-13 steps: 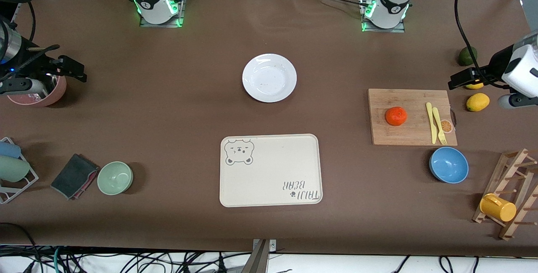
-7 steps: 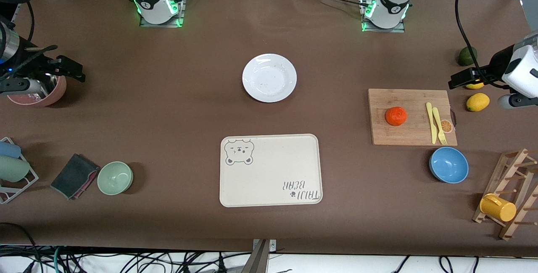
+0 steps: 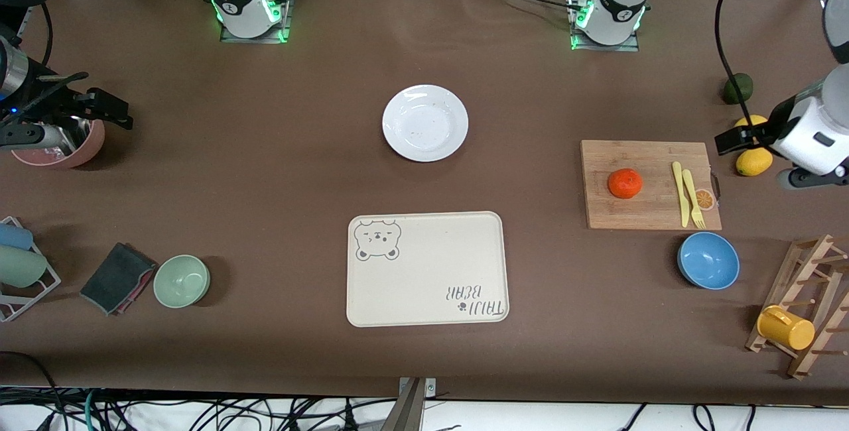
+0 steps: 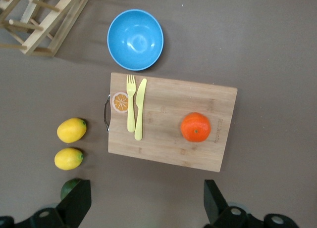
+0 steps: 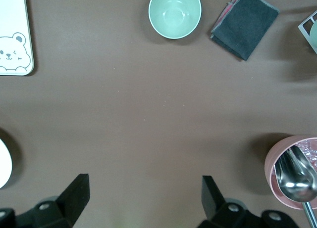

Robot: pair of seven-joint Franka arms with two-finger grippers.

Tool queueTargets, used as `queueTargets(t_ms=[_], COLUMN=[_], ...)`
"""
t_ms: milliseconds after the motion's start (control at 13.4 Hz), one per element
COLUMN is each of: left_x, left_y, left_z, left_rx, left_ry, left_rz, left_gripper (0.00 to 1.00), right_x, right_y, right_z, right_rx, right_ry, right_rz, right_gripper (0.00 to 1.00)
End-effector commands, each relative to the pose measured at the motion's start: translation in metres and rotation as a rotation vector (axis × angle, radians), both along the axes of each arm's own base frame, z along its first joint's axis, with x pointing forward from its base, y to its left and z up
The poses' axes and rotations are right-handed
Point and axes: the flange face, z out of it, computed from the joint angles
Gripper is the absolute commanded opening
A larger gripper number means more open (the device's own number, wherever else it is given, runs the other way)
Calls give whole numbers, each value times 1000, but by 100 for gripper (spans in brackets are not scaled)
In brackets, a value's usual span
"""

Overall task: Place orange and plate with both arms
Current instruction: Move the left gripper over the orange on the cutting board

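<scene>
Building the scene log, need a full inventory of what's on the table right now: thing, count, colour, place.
orange: 1, red-orange, on cutting board
plate: 1, white, mid-table, farther from camera than tray
tray: 1, cream, bear print, near edge
cutting board: 1, wood, left arm's end
knife and fork: 1 each, yellow, on board
blue bowl: 1, nearer than board
lemons: 2, yellow, beside board
green fruit: 1, dark green
wooden rack: 1, holds yellow cup
green bowl: 1, pale green, right arm's end
cloth: 1, dark grey
pink pot: 1, spoon inside
left claw: open, over the lemons' area
right claw: open, beside pink pot
</scene>
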Motion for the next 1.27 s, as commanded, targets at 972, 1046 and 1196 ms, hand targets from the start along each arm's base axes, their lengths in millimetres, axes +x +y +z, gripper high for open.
queueTargets(t_ms=[972,1046,1196], left_x=[43,39,29], left_y=[26,24,21], left_z=[-133,-153,-183], left_rx=[-146,-148,-147], left_ry=[-46,-67,-67], left_rz=[279,280,279], left_gripper=[100,100,100], right_x=[-1,-1,-1], right_y=[-1,-1,-1], right_z=[3,3,3], right_rx=[18,18,18], right_ry=[2,2,2], right_rz=[-2,-2,-3], right_gripper=[100,100,100])
